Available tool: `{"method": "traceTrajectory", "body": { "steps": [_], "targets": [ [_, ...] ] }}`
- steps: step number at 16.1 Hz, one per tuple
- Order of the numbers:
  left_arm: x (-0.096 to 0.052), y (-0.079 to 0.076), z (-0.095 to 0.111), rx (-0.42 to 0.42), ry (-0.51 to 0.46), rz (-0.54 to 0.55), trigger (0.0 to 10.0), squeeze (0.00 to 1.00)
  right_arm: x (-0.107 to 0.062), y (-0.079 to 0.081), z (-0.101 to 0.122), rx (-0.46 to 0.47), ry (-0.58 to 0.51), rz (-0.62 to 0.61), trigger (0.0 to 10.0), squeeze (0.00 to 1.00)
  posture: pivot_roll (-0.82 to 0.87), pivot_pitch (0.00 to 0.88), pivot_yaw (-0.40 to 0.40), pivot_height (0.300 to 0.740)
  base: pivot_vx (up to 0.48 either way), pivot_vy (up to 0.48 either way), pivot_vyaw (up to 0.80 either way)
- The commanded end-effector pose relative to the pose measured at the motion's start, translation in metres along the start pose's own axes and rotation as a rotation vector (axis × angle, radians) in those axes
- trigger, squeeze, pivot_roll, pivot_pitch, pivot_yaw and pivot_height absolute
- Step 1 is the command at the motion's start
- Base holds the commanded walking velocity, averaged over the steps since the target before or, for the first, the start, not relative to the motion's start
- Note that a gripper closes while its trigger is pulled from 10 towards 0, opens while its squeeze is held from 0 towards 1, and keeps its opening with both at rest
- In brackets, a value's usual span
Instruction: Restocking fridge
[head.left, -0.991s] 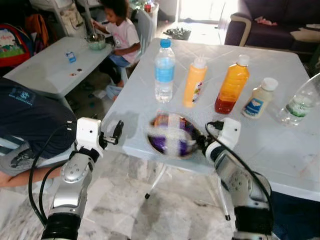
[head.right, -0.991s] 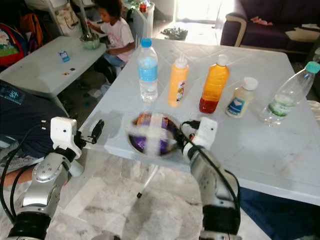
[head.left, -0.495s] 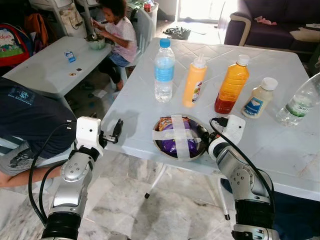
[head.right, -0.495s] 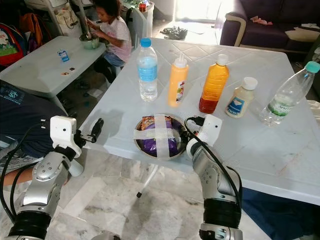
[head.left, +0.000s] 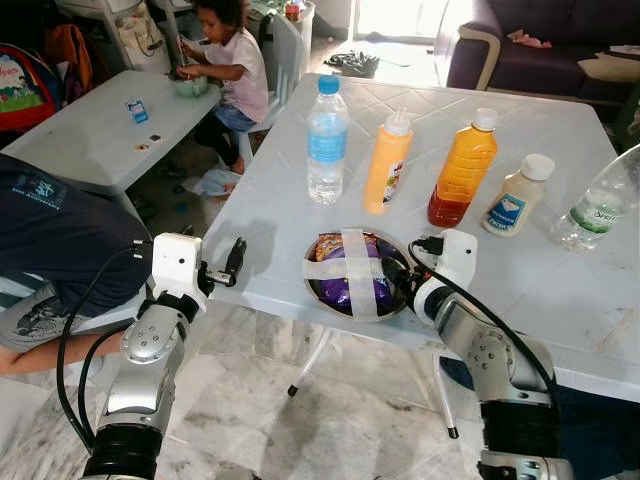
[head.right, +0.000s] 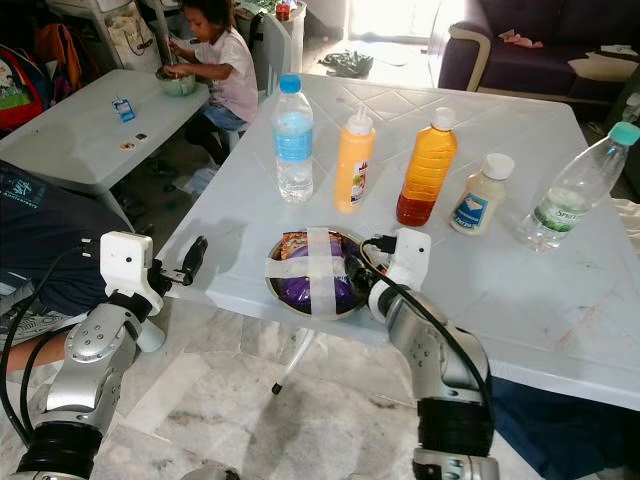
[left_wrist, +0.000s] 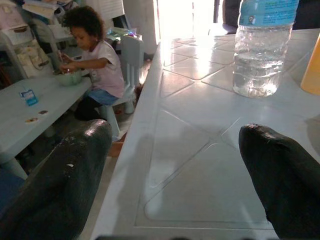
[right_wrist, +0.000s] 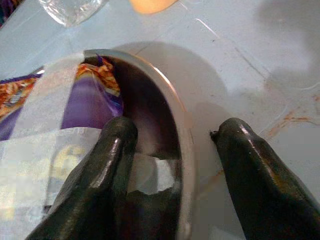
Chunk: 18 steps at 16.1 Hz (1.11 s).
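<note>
The right gripper (right_wrist: 172, 150) straddles the rim of the round metal bowl (head.left: 396, 304) of purple snack packets taped over, fingers parted, not yet clenched. The bowl sits at the near edge of the white plastic table (head.left: 560, 280). The left gripper (head.left: 236, 258) hovers released by the table's left edge.

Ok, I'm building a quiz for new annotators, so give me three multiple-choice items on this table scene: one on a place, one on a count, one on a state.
1. Where is the right pincer?
A. at the bowl's rim
B. on the orange bottle
C. under the table

2. How many bottles stand upright on the white table?
A. two
B. five
C. six

3. How is the left pincer?
A. shut on the water bottle
B. open and holding nothing
C. shut on the bowl

Answers:
1 A: one finger sits inside the metal bowl, the other outside the rim.
2 B: water bottle, yellow squeeze bottle, orange bottle, small white bottle and clear green-labelled bottle.
3 B: its fingers are spread at the table's edge.
</note>
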<state>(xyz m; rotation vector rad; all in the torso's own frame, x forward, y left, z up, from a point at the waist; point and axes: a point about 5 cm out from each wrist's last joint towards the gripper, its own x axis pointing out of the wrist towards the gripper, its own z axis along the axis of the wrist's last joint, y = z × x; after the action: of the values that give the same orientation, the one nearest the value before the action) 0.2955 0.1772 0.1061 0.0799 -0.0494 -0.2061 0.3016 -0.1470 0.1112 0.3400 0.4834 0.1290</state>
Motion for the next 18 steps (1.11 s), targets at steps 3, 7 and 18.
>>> {"method": "traceTrajectory", "body": {
  "steps": [3, 7, 18],
  "targets": [
    [-0.001, 0.001, 0.002, 0.007, -0.012, 0.005, 10.0, 0.00, 0.002, -0.014, 0.000, 0.055, 0.057, -0.033, 0.0, 0.00, 0.00, 0.049, -0.006, 0.740, 0.000, 0.000, 0.00],
    [-0.001, 0.001, 0.001, 0.009, -0.009, 0.006, 10.0, 0.00, 0.005, -0.018, -0.002, 0.094, 0.112, -0.030, 0.0, 0.00, 0.00, 0.059, -0.009, 0.740, 0.000, 0.000, 0.00],
    [-0.004, 0.001, 0.000, 0.001, -0.008, 0.010, 10.0, 0.00, 0.010, -0.014, -0.011, 0.329, 0.136, -0.094, 0.0, 0.00, 0.00, 0.062, -0.011, 0.740, 0.000, 0.000, 0.00]
  ]
}}
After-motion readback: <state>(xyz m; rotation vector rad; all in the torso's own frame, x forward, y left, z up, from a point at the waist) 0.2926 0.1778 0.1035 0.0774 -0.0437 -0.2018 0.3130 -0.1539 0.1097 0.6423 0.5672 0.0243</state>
